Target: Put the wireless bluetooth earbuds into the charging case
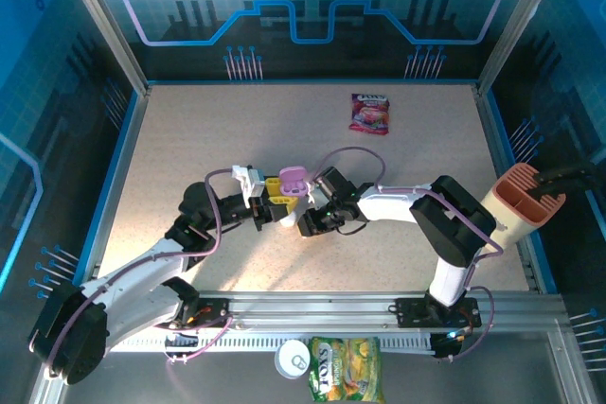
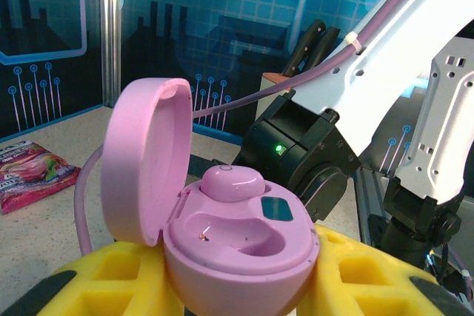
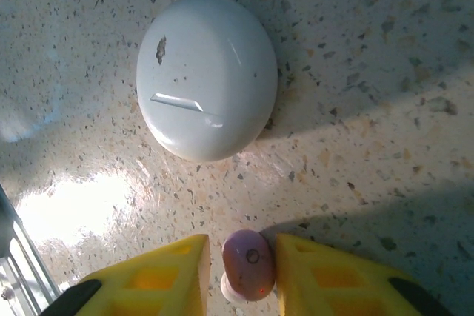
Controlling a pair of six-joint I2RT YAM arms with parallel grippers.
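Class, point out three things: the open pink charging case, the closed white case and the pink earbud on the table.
open pink charging case (image 2: 244, 238), left wrist view, empty socket
closed white case (image 3: 207, 75), right wrist view, shell top
pink earbud (image 3: 249, 263), right wrist view, rounded back

You see the open case (image 2: 244, 246) between the fingers of your left gripper (image 2: 241, 286), one earbud (image 2: 231, 181) seated in it. On the table (image 3: 370, 146), a loose earbud (image 3: 249, 263) lies between the fingers of your right gripper (image 3: 248, 280), with the closed case (image 3: 207, 75) beyond it.
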